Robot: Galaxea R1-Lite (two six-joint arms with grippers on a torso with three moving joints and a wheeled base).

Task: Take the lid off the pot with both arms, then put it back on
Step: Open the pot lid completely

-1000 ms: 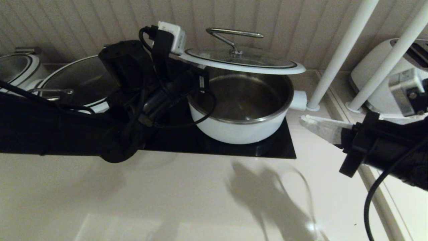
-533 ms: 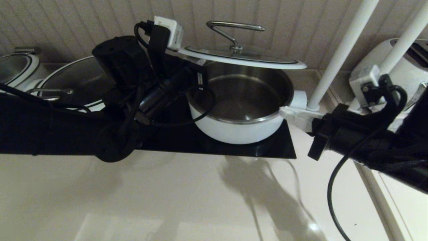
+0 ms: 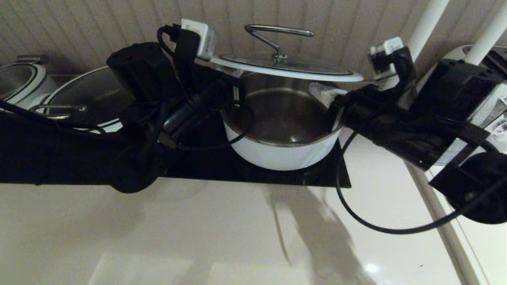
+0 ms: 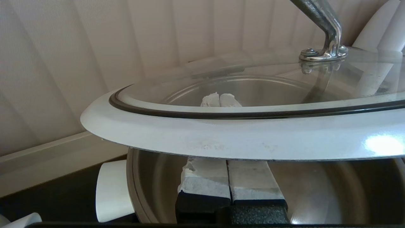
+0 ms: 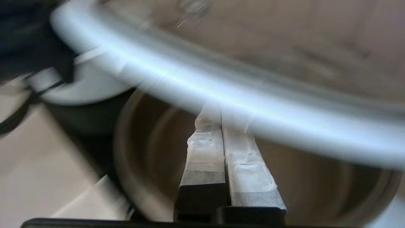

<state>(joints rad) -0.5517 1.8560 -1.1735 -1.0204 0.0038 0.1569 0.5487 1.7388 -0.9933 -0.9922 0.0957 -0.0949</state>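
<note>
The glass lid (image 3: 285,70) with its white rim and bent steel handle (image 3: 277,29) hangs level above the white pot (image 3: 283,152), which stands open on the black cooktop (image 3: 317,174). My left gripper (image 3: 237,74) is shut, its fingers pushed under the lid's left rim and bearing it. In the left wrist view the rim (image 4: 240,136) lies across the gripper (image 4: 220,98), above the pot's steel wall (image 4: 148,190). My right gripper (image 3: 323,90) is shut and reaches under the lid's right rim, over the pot. In the right wrist view its fingers (image 5: 220,109) run under the rim (image 5: 221,91).
A wider pot with a loop-handled glass lid (image 3: 91,95) stands left of the cooktop, with another pot (image 3: 20,81) at the far left. Two white poles (image 3: 425,19) and a white toaster (image 3: 497,59) stand at the right. A panelled wall is close behind.
My right arm has swung in from the right, and its shut fingers are now under the lid's right rim. The lid has risen a little on my left gripper.
</note>
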